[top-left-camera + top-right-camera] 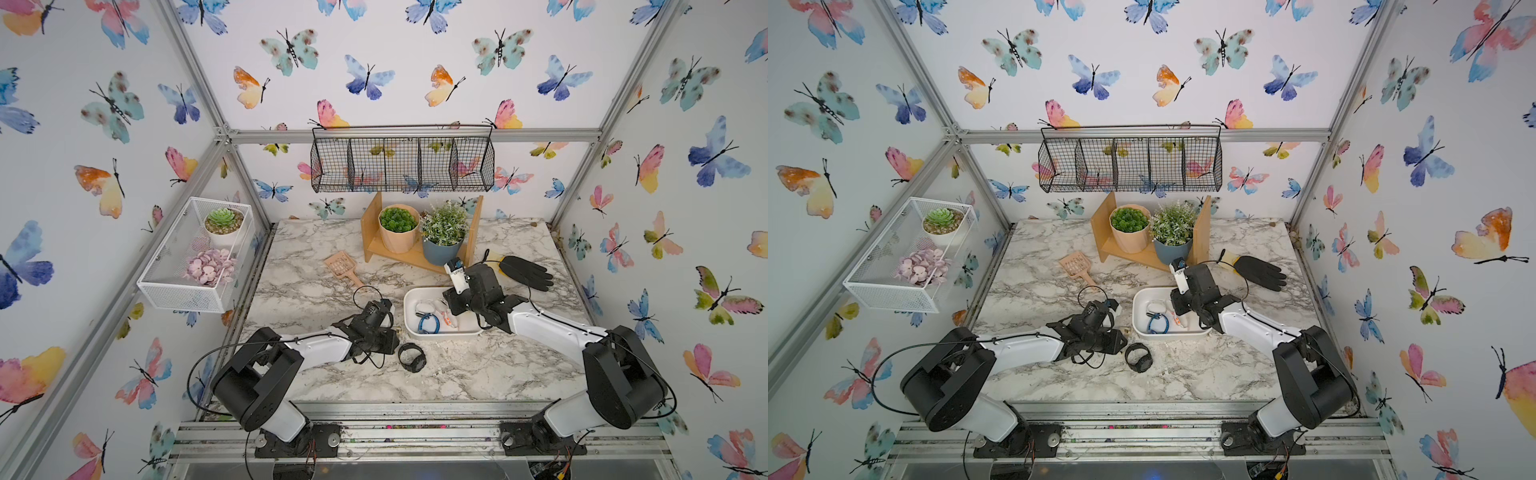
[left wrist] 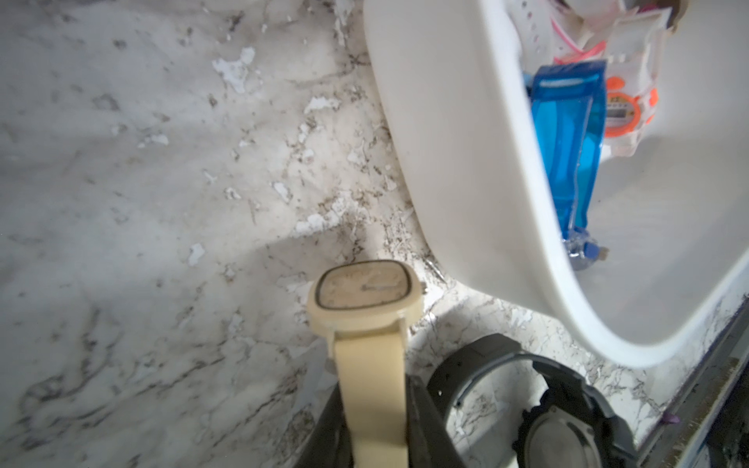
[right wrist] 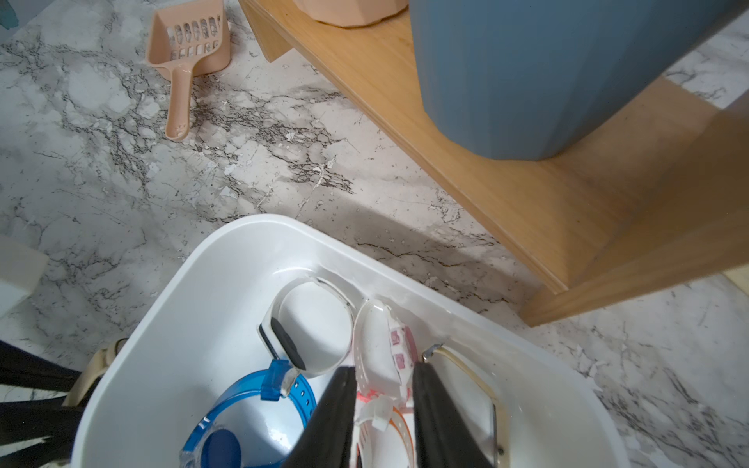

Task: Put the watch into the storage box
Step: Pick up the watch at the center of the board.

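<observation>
**A:** What do the left fingers (image 2: 429, 429) have?

**B:** They are clamped on the smooth, matte strap of the cream watch (image 2: 360, 291), one dark finger on either side. Its case is a rounded square with a pale dial. The hands are too blurred to read, and the strap's lower end is cut off by the frame.

**A:** Where is it?

**B:** Outside the storage box (image 2: 446, 162), just beside its curved outer wall, over the chipped, marbled worktop (image 2: 162, 202). I cannot tell whether the case touches the surface. A black watch (image 2: 567, 437) with a chunky case lies beside it, partly cut off.

**A:** And the right fingers (image 3: 324, 421)?

**B:** Above the box, a little apart, with a white perforated strap, pink and orange in places, below them. They do not pinch it.

**A:** What else is in there?

**B:** A translucent blue watch (image 3: 243, 389) and a white band (image 3: 283, 344) with a black face. The box is glossy white plastic with rounded corners and a plain rim. Beyond it are a peach slotted scoop (image 3: 186, 36) and a wooden stand (image 3: 506, 182) bearing a ribbed blue pot (image 3: 547, 73), whose top is out of frame.
</observation>
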Motion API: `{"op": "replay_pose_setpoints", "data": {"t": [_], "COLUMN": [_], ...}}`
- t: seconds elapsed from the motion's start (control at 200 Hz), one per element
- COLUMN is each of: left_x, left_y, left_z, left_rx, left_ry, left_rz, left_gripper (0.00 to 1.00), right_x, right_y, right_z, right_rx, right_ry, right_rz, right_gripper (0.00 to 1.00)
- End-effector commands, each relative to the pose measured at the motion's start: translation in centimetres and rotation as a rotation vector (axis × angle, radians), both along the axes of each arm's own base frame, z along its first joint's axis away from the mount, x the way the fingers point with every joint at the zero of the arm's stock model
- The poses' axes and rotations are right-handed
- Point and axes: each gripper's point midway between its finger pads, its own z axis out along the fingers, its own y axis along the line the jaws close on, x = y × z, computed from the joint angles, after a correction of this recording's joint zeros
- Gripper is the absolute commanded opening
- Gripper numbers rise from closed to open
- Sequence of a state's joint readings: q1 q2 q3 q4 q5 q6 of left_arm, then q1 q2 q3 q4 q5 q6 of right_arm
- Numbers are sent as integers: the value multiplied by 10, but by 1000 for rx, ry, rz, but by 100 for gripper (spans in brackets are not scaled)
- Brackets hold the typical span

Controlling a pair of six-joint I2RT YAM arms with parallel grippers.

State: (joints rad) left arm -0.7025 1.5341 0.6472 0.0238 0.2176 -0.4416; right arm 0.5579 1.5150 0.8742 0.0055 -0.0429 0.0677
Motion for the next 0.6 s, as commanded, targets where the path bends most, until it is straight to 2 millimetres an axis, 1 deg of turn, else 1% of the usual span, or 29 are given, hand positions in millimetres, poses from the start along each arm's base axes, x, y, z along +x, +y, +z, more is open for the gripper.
{"op": "replay_pose_setpoints", "data": {"t": [0.0,0.025,0.18,0.24,0.285,0.35,0.405,0.541,0.596], "left_x": [6,6,10,11,13,15,16,19,20], "left_y": [2,2,7,10,11,14,14,16,15], "left_z": [7,8,19,24,31,41,52,82,92], "left_rx": [21,21,35,43,44,41,31,-6,-22], "left_ry": [-28,-32,-64,-77,-93,-118,-142,-208,-230], "left_rz": [12,15,37,45,50,60,63,73,70], "left_gripper": [13,12,10,10,10,10,10,10,10], "right_x": [-3,-4,-5,-7,-11,-23,-34,-74,-88], "right_y": [6,6,8,11,17,30,42,79,91], "right_z": [-3,-3,2,9,16,26,30,34,36], "right_rx": [10,11,24,45,70,104,117,145,176], "right_ry": [15,15,8,-9,-25,-51,-59,-56,-53], "right_rz": [23,24,35,52,95,177,248,479,546], "right_gripper": [31,31,31,31,31,31,32,33,33]}}
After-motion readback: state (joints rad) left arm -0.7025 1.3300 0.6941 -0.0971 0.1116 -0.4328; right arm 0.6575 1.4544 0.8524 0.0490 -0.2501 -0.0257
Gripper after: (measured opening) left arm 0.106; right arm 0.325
